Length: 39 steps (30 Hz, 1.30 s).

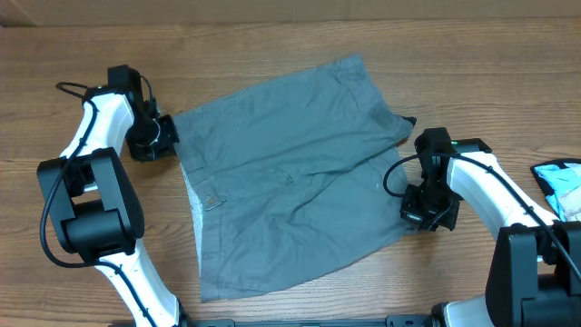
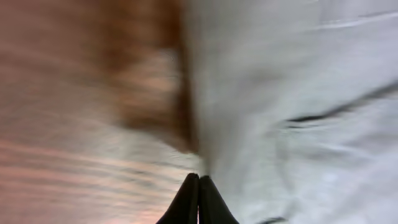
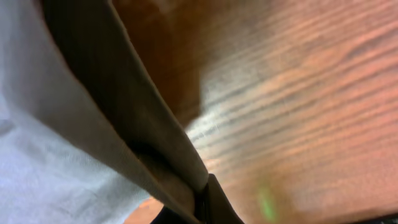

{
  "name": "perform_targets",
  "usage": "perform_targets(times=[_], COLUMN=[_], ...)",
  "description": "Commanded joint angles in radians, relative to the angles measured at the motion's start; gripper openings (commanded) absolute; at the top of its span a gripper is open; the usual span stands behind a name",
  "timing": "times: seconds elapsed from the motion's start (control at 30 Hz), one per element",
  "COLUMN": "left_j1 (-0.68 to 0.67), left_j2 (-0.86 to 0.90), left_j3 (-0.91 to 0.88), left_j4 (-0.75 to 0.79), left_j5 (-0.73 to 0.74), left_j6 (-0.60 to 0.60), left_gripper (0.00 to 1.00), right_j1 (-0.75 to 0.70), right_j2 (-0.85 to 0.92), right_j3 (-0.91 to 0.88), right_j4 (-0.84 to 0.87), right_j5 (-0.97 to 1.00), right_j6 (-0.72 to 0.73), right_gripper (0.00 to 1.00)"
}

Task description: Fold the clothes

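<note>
The grey shorts (image 1: pixel 290 173) lie spread across the middle of the desk (image 1: pixel 73 54), waistband toward its left edge. The left hand (image 1: pixel 169 134) sits at their far left corner, fingers pressed together right at the cloth's edge; whether any cloth is caught between them cannot be told. The right hand (image 1: pixel 408 212) pinches the lifted hem on the side toward the desk's right edge.

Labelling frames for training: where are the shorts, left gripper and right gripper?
shorts (image 1: pixel 290 173), overhead view, middle of the fabric.
left gripper (image 2: pixel 199 182), left wrist view, where its shut fingertips meet.
right gripper (image 3: pixel 204 191), right wrist view, fingertips pinching the hem.
</note>
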Motion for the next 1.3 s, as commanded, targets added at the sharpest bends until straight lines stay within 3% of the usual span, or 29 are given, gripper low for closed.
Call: perform_targets(times=[0.0, 0.2, 0.5, 0.8, 1.03, 1.27], left_j1=[-0.051, -0.195, -0.357, -0.318, -0.221, -0.076], left_j2=[0.011, 0.012, 0.053, 0.177, 0.237, 0.234], left_j3=[0.069, 0.071, 0.063, 0.063, 0.063, 0.081], left_j4=[-0.002, 0.06, 0.227, 0.237, 0.222, 0.187], left_j5=[0.209, 0.233, -0.09, -0.116, -0.378, -0.318], left_j6=[0.157, 0.27, 0.228, 0.224, 0.074, 0.076], left_gripper=[0.04, 0.04, 0.04, 0.04, 0.04, 0.04], right_j1=[-0.004, -0.004, -0.004, -0.004, -0.004, -0.004], right_j2=[-0.021, -0.021, -0.021, -0.021, -0.021, -0.02], right_j3=[0.016, 0.016, 0.016, 0.016, 0.016, 0.006], right_j4=[0.029, 0.035, 0.019, 0.012, 0.005, 0.008], right_j5=[0.025, 0.025, 0.025, 0.03, 0.067, 0.066], right_j6=[0.022, 0.043, 0.044, 0.047, 0.048, 0.055], right_gripper=[0.04, 0.04, 0.04, 0.04, 0.04, 0.04])
